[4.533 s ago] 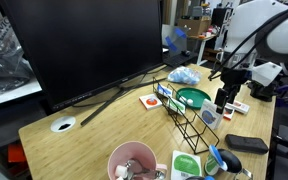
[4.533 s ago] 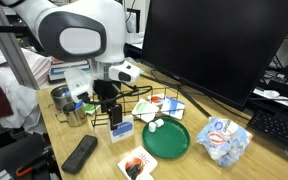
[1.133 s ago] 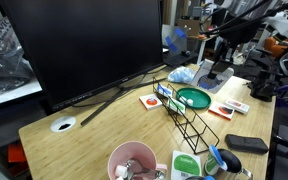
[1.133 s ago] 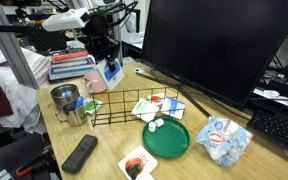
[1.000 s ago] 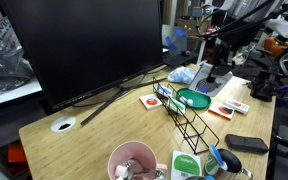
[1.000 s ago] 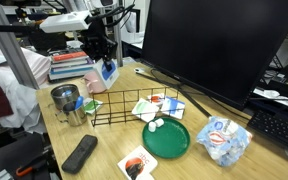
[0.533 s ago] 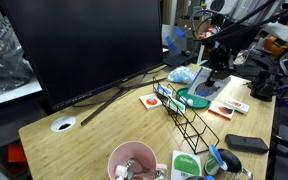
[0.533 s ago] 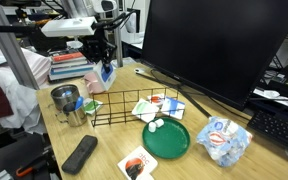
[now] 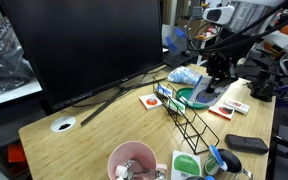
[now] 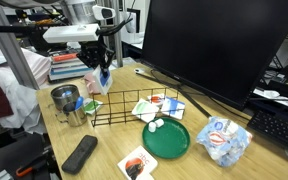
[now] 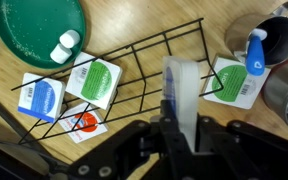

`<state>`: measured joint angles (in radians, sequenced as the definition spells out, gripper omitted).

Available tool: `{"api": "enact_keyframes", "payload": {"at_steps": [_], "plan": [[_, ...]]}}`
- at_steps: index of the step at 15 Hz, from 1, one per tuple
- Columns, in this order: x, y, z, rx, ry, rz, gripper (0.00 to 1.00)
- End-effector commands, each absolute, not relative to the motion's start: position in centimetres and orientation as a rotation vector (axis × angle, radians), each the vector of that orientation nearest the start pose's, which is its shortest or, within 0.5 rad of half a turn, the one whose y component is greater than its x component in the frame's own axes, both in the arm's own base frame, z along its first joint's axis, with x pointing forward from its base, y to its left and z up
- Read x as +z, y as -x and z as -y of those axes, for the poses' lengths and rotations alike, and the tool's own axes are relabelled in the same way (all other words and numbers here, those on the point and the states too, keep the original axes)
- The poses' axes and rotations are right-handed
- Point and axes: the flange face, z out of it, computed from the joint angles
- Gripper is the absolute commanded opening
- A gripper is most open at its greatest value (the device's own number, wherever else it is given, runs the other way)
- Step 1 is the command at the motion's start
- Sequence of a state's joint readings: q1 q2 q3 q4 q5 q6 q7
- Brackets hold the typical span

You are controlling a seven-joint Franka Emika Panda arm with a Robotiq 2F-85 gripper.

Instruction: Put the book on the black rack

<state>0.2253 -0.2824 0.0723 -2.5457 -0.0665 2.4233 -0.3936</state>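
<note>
We can read no word, number or brand anywhere. The white card with a green patch (image 11: 94,80), the blue-patched card (image 11: 41,97) and the red-marked card (image 11: 81,122) on the wooden tabletop (image 11: 134,25) carry print too blurred to read.

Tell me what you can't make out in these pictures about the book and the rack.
- The book: its cover is edge-on and blurred in the wrist view, and too small in both exterior views.
- The gripper: its fingertips are a dark blur in the wrist view, partly behind the book.
- The black rack: part of it is hidden by the book in the wrist view.
</note>
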Motion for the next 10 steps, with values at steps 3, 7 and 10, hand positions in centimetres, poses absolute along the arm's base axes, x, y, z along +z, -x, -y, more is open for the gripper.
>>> {"api": "enact_keyframes", "payload": {"at_steps": [3, 7, 10], "plan": [[36.4, -42.2, -13.5, -0.21, 2.916, 1.306, 0.04], [34.5, -42.6, -13.9, -0.214, 2.897, 1.334, 0.04], [33.1, -42.5, -14.1, -0.199, 2.859, 1.378, 0.04]]}}
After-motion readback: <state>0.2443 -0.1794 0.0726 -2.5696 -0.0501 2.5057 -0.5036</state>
